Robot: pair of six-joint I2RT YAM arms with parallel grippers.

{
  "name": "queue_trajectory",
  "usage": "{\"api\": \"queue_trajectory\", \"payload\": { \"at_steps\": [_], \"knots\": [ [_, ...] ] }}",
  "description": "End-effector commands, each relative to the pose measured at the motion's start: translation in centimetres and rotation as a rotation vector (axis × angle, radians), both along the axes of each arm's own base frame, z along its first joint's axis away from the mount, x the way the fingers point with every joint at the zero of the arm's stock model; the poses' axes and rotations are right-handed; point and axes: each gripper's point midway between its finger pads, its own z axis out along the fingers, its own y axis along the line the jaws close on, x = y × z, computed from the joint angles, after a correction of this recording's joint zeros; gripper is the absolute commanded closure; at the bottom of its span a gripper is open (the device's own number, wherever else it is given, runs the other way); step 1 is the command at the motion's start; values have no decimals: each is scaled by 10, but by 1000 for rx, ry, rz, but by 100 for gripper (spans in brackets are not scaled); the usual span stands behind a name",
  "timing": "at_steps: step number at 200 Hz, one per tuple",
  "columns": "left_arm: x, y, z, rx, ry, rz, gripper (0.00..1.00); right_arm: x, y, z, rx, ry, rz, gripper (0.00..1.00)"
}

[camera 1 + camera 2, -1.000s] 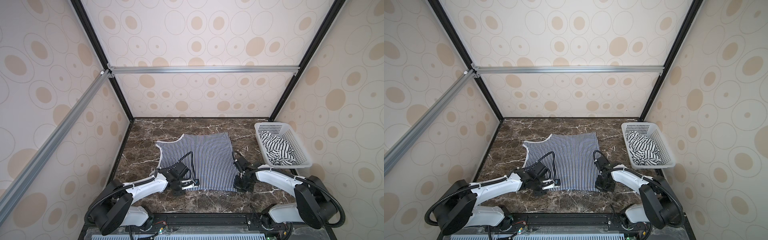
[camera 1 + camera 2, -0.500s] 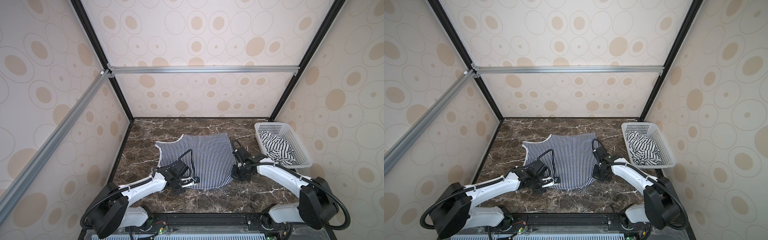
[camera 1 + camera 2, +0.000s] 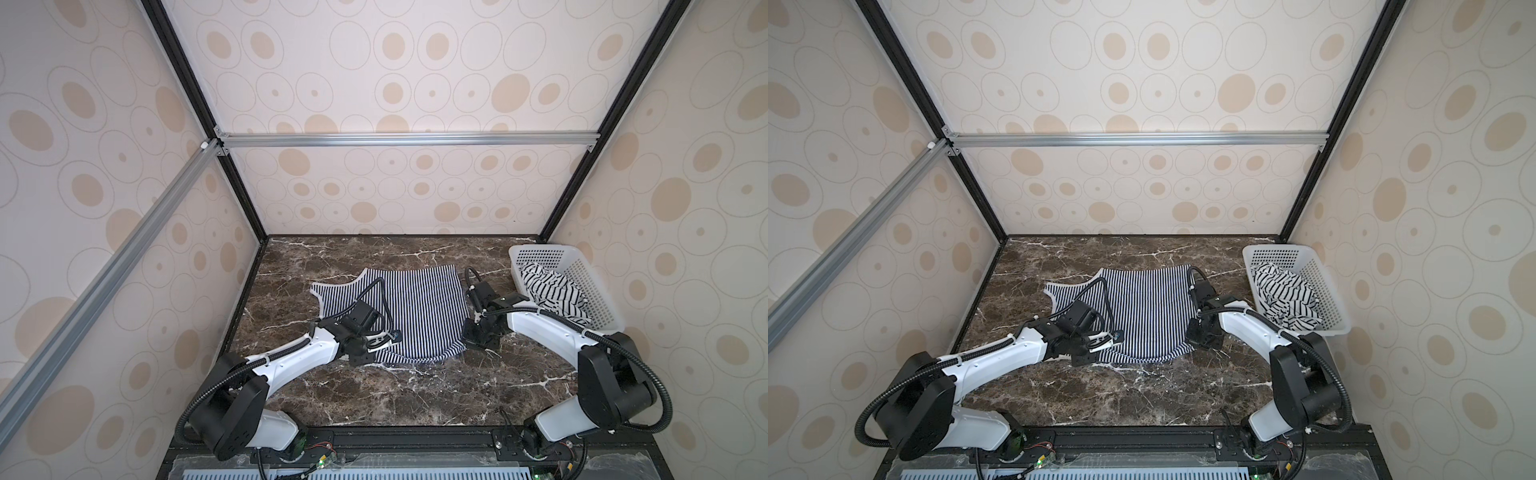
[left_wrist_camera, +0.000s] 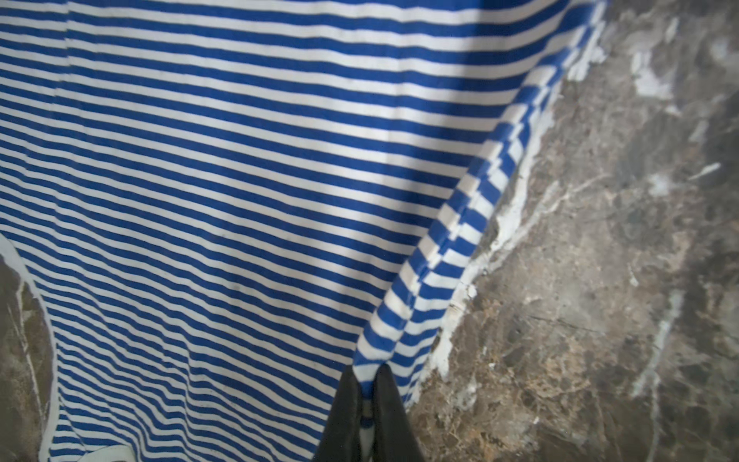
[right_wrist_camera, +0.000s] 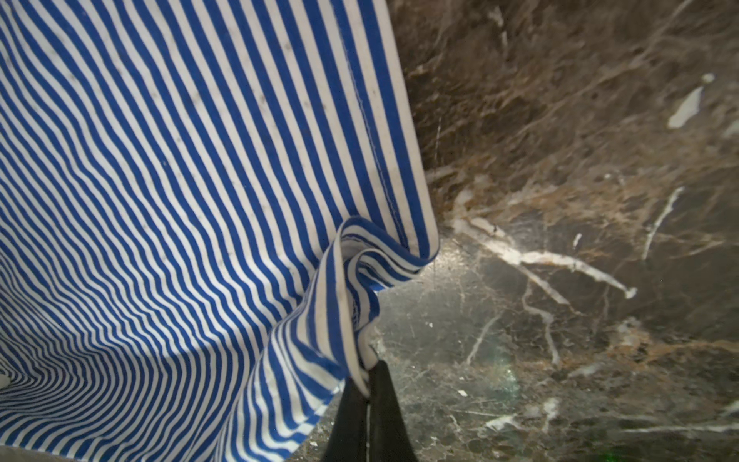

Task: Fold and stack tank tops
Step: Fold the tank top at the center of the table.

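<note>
The finely striped tank top (image 3: 419,316) (dark navy and white, bright blue in the wrist views) is spread mostly flat in the middle of the marble table (image 3: 374,395), with a white-trimmed armhole at its far left. Its near edge is raised at both ends and sags in a curve between them. The white tank top with wider black stripes (image 3: 552,291) lies crumpled in the white basket (image 3: 598,299) at the table's far right.

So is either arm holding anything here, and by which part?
Both hold the navy-striped tank top. The left gripper pinches its near side edge, and the right gripper holds a bunched hem corner. Both sets of jaws are shut on fabric.
</note>
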Motion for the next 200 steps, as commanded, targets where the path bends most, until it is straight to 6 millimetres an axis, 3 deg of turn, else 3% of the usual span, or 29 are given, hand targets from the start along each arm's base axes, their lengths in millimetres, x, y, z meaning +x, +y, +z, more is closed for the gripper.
{"api": "queue_trajectory", "payload": {
  "at_steps": [1,106,200],
  "knots": [
    [17,-6,10,-1,-40,-13,90,11,-2,3,7,-13,7,100],
    [53,0,0,42,-62,47,89,46,-12,7,15,-25,-7,100],
    [69,4,-5,64,-72,62,86,45,-21,12,-27,-17,9,99]
  ]
}}
